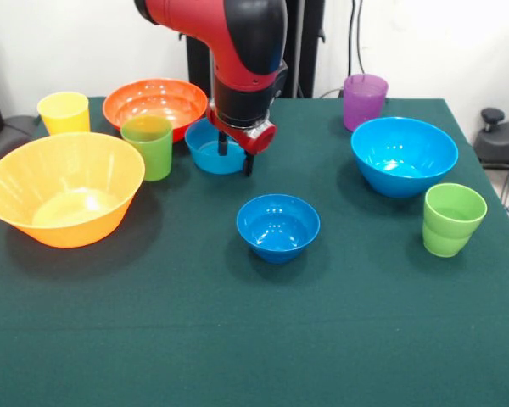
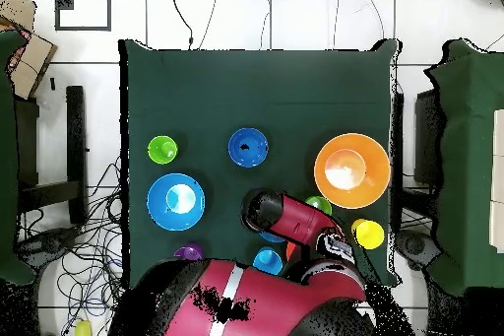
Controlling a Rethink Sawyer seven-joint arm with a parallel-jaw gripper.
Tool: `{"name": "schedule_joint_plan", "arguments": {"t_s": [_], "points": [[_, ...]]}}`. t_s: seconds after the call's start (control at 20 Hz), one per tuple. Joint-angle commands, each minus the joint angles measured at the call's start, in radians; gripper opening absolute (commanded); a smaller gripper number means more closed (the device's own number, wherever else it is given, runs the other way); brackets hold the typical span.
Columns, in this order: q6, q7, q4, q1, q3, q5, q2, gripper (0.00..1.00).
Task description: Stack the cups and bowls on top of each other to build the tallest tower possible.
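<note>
Cups and bowls: 5 cups and 5 bowls visible, all separate on the green table (image 1: pixel 237 339), none stacked.
Gripper (image 1: pixel 236 153): hanging over the medium light blue bowl (image 1: pixel 214 153), fingers apart, 1 dipping inside the bowl, the other past its rim; nothing pinched.
Green cup (image 1: pixel 148 146): just left of the gripper in the front view, beside the medium bowl.
Orange-red bowl (image 1: pixel 155 103): behind and left of the gripper, beyond that green cup.
Small dark blue bowl (image 1: pixel 277 225): in front of the gripper, slightly right, apart from it.
Purple cup (image 1: pixel 364 100): right of the gripper, toward the far edge.
Big light blue bowl (image 1: pixel 403 155): right of the gripper, well apart.
Yellow cup (image 1: pixel 64 112): far left of the gripper.
Yellow-orange bowl (image 1: pixel 64 188): left of and nearer than the gripper.
2nd green cup (image 1: pixel 452 219): farthest right, past the big light blue bowl.
</note>
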Motion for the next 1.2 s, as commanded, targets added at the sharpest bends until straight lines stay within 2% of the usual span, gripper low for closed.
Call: {"name": "schedule_joint_plan", "arguments": {"t_s": [0.05,0.55,0.6,1.2], "points": [[-0.090,0.144,0.029,0.011,0.114,0.005,0.022,1.00],[-0.096,0.150,0.026,0.020,0.114,0.008,0.024,1.00],[-0.097,0.151,0.027,0.022,0.115,0.009,0.024,0.00],[-0.094,0.158,0.027,0.044,0.103,0.015,0.028,0.00]]}}
